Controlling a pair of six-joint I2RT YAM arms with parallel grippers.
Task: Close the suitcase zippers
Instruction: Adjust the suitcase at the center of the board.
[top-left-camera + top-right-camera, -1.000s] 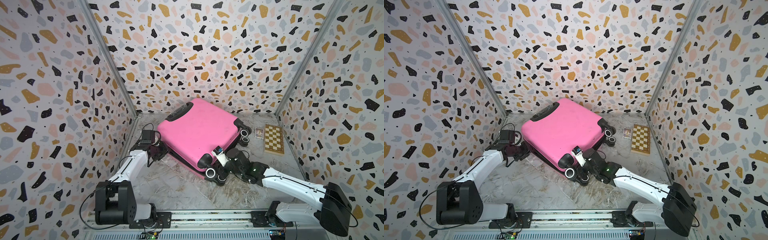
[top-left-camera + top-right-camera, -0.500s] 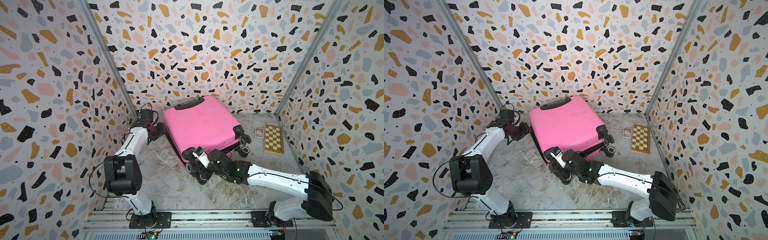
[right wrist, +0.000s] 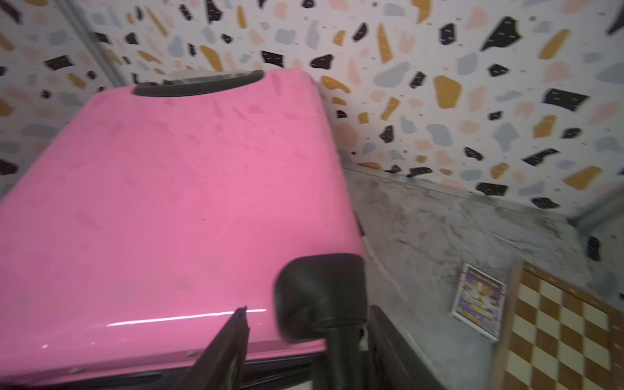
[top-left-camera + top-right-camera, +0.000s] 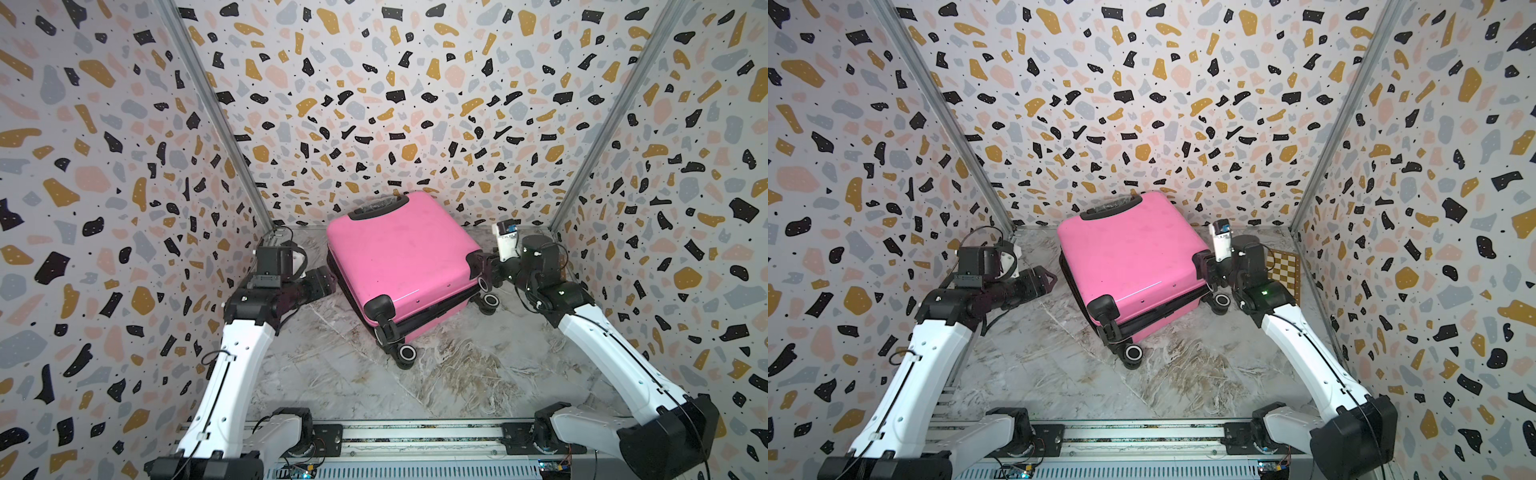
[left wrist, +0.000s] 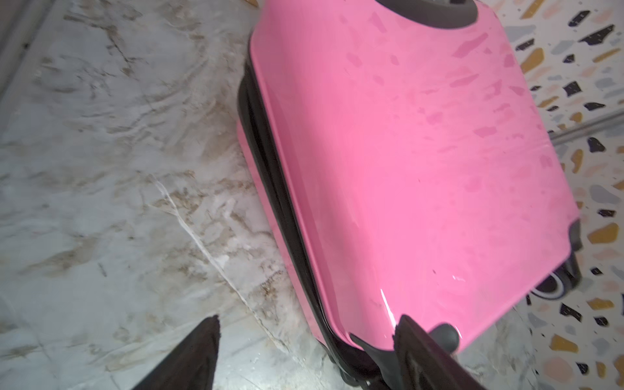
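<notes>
The suitcase (image 4: pixel 399 257) lies flat on the marble worktop (image 4: pixel 332 374), pushed toward the back wall, its black handle (image 4: pixel 378 208) at the far end and its wheels toward me and to the right. From where I stand the pink lid shell is down on the lower one, but the job looks far from finished. The zippers (image 5: pixel 270 162) show as a black band along the seam, and on the near side in both top views a dark gap parts the two shells. I cannot pick out a metal pull anywhere, so finding and running them round appears to be all still ahead. The left tool (image 4: pixel 1045 280) hangs just beside the case's left flank with its jaws wide apart and nothing in them. The right tool (image 3: pixel 309 309) sits at the right-hand wheel corner, jaws apart either side of the black wheel mount (image 3: pixel 320 293), and does not seem to clamp it. I see no brand on the shell. A small printed card (image 3: pixel 479 300) lies beside the chessboard (image 3: pixel 557 337), its lettering too blurred to read.
</notes>
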